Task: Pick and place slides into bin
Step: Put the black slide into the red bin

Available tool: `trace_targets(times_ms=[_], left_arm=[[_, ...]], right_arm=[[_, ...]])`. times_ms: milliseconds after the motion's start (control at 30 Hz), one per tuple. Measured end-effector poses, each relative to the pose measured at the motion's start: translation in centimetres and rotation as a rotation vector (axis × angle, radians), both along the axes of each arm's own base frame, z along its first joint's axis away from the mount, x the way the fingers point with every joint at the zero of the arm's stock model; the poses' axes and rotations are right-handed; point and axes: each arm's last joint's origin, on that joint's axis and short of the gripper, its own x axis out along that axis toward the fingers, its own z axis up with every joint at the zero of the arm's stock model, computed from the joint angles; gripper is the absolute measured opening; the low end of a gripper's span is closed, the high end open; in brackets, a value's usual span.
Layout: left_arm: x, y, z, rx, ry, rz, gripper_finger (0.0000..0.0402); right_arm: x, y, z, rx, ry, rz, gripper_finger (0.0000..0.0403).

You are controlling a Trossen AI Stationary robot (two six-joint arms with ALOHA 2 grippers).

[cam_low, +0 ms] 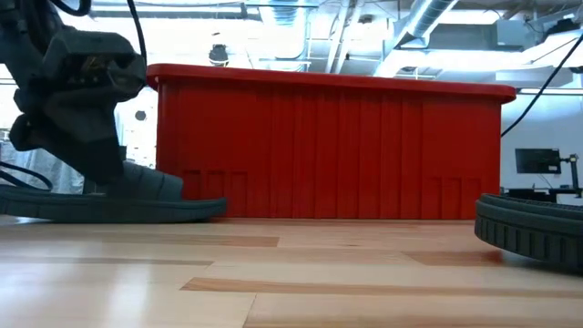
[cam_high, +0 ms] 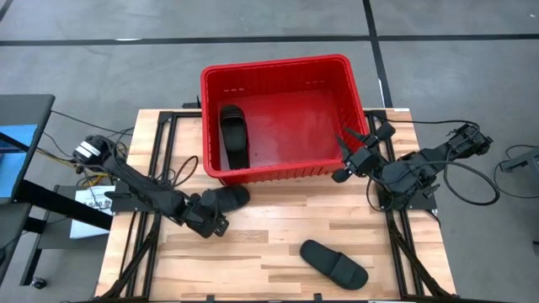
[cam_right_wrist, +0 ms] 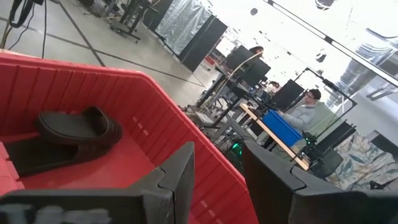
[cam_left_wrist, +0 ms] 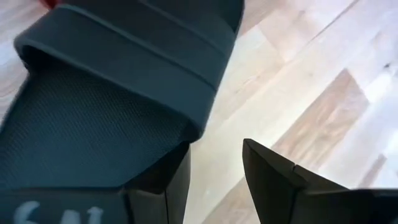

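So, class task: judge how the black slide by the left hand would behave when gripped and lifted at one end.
The slide looks like moulded foam or rubber, so probably light, and it may droop a little if held at one end. Its textured footbed should resist slipping. Lying flat on the table, it seems unlikely to roll.

The slide (cam_low: 533, 232) at the low view's three o'clock is cut off by the edge (only its ribbed sole shows).
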Motion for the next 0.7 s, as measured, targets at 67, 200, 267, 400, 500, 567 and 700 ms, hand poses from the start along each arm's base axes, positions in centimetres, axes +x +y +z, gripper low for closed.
trace_targets(times_ms=[67, 200, 267, 400, 500, 567, 700], left_arm=[[0.0, -0.2, -0.3, 0.023, 0.006, -0.002, 0.0137], [0.1, -0.7, -1.2, 0.077, 0.006, 0.001, 0.0137], [0.3, -0.9, -1.5, 0.102, -0.006, 0.004, 0.0137], [0.5, -1.5, -2.2, 0.155, -0.027, 0.002, 0.0137], [0.3, -1.9, -2.6, 0.206, -0.038, -0.006, 0.0137], [0.0, -2.3, -2.8, 0.243, -0.051, -0.015, 0.0137], [-0.4, -2.8, -3.0, 0.324, -0.082, -0.023, 0.0137]], right_arm=[[0.0, 0.0, 0.0, 0.001, 0.000, 0.001, 0.0125], [0.0, 0.0, 0.0, 0.002, -0.002, 0.002, 0.0125], [0.0, 0.0, 0.0, 0.002, -0.003, 0.002, 0.0125], [0.0, 0.0, 0.0, 0.004, -0.005, 0.002, 0.0125], [0.0, 0.0, 0.0, 0.004, -0.005, 0.003, 0.0125], [0.0, 0.0, 0.0, 0.004, -0.005, 0.003, 0.0125], [0.0, 0.0, 0.0, 0.004, -0.005, 0.003, 0.0125]])
